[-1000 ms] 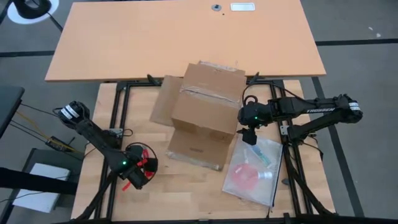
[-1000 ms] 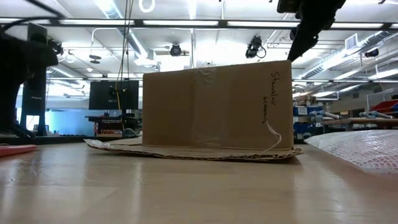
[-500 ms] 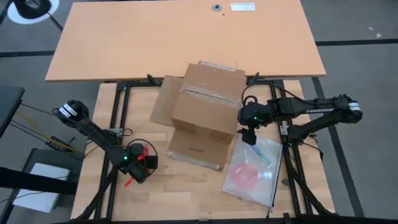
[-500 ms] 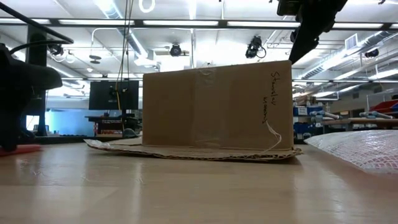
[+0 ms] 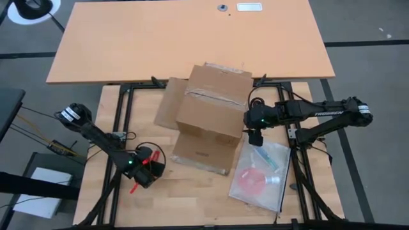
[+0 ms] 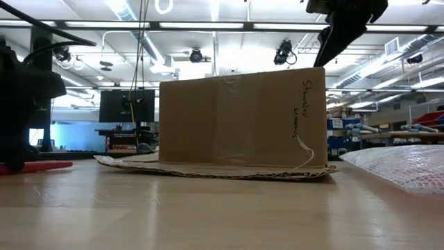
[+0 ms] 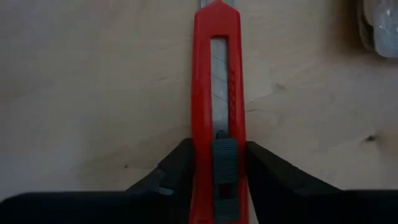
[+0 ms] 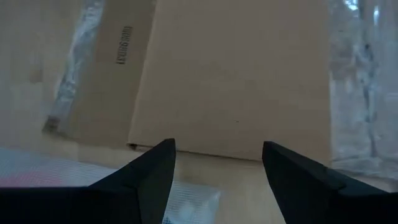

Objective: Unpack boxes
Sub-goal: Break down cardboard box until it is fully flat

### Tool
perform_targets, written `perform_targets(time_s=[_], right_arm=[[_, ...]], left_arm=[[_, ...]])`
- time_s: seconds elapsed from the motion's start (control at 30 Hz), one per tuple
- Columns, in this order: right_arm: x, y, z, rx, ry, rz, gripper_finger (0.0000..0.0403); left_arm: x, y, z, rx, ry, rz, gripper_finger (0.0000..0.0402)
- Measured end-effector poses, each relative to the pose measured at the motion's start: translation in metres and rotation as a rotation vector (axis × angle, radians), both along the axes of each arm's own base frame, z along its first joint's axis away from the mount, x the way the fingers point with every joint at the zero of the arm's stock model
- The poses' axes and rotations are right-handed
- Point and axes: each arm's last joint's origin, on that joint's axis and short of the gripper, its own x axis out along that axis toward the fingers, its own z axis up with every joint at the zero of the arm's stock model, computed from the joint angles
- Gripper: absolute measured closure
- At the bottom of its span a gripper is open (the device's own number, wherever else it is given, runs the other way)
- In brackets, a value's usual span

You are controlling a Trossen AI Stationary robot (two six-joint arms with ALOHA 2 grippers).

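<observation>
carton (image 5: pixel 214 108): plain brown | utility knife (image 7: pixel 217 106): red | bag (image 5: pixel 261 174): clear

A brown cardboard carton (image 5: pixel 211 115) stood near the middle of the light wooden work table (image 5: pixel 192 198), its flaps spread flat around it and a strip of clear tape across its top. Beyond it lay a bare orange tabletop (image 5: pixel 185 38). The left gripper (image 5: pixel 142 174) was down at the table's left front, with a red utility knife (image 5: pixel 142 174) lying between its fingers, well apart from the carton. The right gripper (image 5: pixel 255 137) hung just beside the carton's right wall, its arm reaching in from the right. A clear plastic bag (image 5: pixel 259 176) with something pink inside lay at the carton's right front corner, under that gripper.
</observation>
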Motion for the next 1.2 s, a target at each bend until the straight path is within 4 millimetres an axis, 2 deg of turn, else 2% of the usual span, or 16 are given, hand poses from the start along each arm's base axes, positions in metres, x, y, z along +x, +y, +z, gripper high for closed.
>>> perform_targets(time_s=[0.07,0.17,0.37,0.5,0.63,0.77,1.0,1.1,1.2], right_arm=[[0.0,0.001,0.002,0.022,0.0,0.013,0.0158],[0.0,0.001,0.014,0.029,-0.04,0.019,0.0159],[0.001,-0.003,0.055,0.005,-0.171,0.023,0.0165],[0.0,-0.009,0.073,-0.044,-0.227,0.042,0.0164],[0.0,-0.014,0.075,-0.051,-0.238,0.025,0.0166],[0.001,-0.015,0.073,-0.026,-0.231,0.036,0.0168],[0.0,-0.014,0.071,-0.006,-0.211,0.038,0.0169],[-0.002,-0.014,0.069,0.011,-0.184,0.021,0.0169],[-0.003,-0.014,0.067,0.026,-0.166,0.004,0.017]], left_arm=[[0.004,-0.003,0.007,-0.002,-0.006,-0.015,0.0276],[0.011,-0.012,0.025,0.004,-0.059,-0.04,0.0332],[0.021,-0.017,0.081,0.097,-0.196,-0.096,0.0381],[0.023,-0.015,0.098,0.135,-0.173,-0.125,0.0396],[0.024,-0.015,0.094,0.111,-0.191,-0.087,0.0361],[0.022,-0.013,0.079,0.087,-0.2,-0.037,0.0292],[0.023,-0.009,0.034,-0.01,-0.182,-0.011,0.0166],[0.027,-0.011,0.013,-0.064,-0.21,-0.033,0.0138],[0.031,-0.012,-0.001,-0.082,-0.237,-0.039,0.0127]])
